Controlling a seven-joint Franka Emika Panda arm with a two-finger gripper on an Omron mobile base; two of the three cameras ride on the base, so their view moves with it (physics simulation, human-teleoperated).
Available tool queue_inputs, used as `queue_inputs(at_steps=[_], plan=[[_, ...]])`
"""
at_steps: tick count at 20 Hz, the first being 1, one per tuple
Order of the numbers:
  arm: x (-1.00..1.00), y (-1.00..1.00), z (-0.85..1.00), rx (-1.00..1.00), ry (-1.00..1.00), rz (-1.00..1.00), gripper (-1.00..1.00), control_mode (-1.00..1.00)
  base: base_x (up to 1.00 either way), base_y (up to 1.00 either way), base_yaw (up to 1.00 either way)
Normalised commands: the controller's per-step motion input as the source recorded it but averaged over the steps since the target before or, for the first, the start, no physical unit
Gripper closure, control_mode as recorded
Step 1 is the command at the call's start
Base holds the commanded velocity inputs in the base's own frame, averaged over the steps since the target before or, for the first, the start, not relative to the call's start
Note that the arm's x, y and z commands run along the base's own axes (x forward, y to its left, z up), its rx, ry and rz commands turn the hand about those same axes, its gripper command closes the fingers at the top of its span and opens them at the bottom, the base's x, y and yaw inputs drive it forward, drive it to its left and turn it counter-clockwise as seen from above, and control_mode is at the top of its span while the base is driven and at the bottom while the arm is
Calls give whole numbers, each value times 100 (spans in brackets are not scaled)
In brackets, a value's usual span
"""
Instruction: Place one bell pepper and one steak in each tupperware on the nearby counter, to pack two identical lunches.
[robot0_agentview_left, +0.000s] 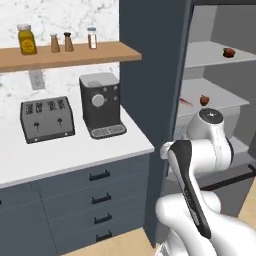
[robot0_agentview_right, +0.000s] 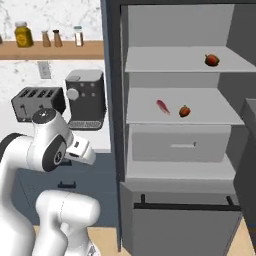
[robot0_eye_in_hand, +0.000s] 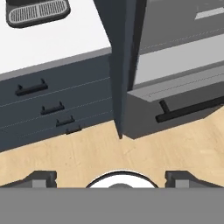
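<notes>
The end effector (robot0_eye_in_hand: 111, 177), jaws wide and empty, its tips cut off, hangs over the floor (robot0_eye_in_hand: 109, 151) beside the table (robot0_eye_in_hand: 52, 43).

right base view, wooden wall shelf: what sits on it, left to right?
On the wooden shelf: yellow jar with a light lid → light brown shaker → darker brown shaker → clear shaker with white contents.
</notes>
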Motion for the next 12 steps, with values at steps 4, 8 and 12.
queue_inputs(at_steps=[4, 8, 12], plan=[[0, 0, 0, 0, 0, 0, -100, 100, 28, -97, -1], [0, 0, 0, 0, 0, 0, -100, 100, 33, -49, -20], [0, 0, 0, 0, 0, 0, -100, 100, 47, -29, -15]])
